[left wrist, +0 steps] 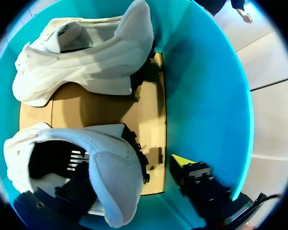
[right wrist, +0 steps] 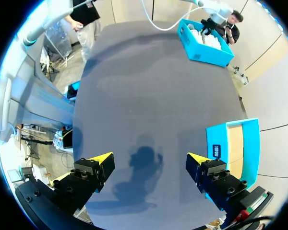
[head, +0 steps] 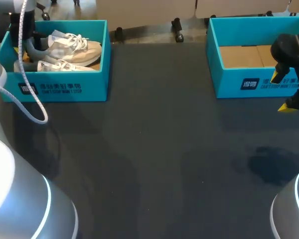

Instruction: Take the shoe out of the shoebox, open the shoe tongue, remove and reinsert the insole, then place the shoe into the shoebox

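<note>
The left gripper (left wrist: pixel 132 170) is open in the box (left wrist: pixel 204 96), one finger inside the far shoe and one outside its heel; the right gripper (right wrist: pixel 149 163) hangs open over the desk (right wrist: pixel 149 81).

White shoes (left wrist: pixel 81 62) — teal shoeboxes (head: pixel 65 89), brown inside — on a dark grey table (head: pixel 164 159).

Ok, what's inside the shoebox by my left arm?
Two white sneakers on its cardboard floor; left gripper straddles the farther one's heel wall. Insoles are hidden in the dark openings.
</note>
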Controlling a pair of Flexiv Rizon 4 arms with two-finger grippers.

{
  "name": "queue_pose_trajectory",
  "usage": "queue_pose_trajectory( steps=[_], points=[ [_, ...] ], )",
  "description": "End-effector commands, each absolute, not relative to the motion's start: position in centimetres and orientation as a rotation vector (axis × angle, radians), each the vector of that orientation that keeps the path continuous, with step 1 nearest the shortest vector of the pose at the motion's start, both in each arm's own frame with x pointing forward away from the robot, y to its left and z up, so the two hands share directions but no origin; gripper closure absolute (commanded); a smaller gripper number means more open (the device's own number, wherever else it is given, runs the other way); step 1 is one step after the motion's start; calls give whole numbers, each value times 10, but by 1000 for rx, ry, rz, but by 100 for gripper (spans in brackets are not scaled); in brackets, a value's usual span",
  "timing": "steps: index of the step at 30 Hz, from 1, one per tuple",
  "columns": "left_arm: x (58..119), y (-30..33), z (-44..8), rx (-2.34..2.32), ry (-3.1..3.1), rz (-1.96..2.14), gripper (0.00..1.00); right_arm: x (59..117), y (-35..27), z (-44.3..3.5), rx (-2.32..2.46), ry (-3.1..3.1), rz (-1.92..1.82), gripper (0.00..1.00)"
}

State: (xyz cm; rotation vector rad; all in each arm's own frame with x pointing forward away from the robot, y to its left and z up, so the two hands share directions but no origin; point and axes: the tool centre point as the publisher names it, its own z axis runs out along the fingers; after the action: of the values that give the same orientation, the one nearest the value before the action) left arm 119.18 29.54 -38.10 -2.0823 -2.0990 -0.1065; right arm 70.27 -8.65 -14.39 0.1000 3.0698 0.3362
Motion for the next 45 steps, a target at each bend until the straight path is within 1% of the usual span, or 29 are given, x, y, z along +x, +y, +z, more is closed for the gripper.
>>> queue_pose_trajectory(
  steps=[1,12,20,22,25,27,28,29,37,39,41,43,45],
  points=[
    [1188,298,-366,-2105,-2107,-89,0,704,-86,-144,101,3073,333,0],
    [1180,289,-333,-2182,-2156,-57,0,704,-86,-144,101,3073,333,0],
    [1160,284,-308,-2265,-2174,-54,0,704,-86,-144,101,3073,333,0],
    [1155,283,-301,-2287,-2177,-57,6,704,-86,-144,101,3073,333,0],
    [1148,281,-293,-2312,-2181,-56,9,704,-86,-144,101,3073,333,0],
    [1141,281,-286,-2330,-2186,-52,15,704,-86,-144,101,3073,333,0],
    [1137,281,-283,-2338,-2188,-54,22,704,-86,-144,101,3073,333,0],
    [1134,280,-281,-2341,-2192,-49,24,704,-86,-144,101,3073,333,0],
    [1104,284,-272,-2418,-2160,-59,25,704,-86,-144,101,3073,333,0],
    [1096,287,-271,-2442,-2150,-65,24,704,-86,-144,101,3073,333,0],
    [1088,289,-270,-2450,-2148,-63,24,704,-86,-144,101,3073,333,0],
    [1083,290,-269,-2466,-2144,-78,28,704,-86,-144,101,3073,333,0],
    [1075,291,-268,-2487,-2130,-83,28,704,-86,-144,101,3073,333,0]
  ],
)
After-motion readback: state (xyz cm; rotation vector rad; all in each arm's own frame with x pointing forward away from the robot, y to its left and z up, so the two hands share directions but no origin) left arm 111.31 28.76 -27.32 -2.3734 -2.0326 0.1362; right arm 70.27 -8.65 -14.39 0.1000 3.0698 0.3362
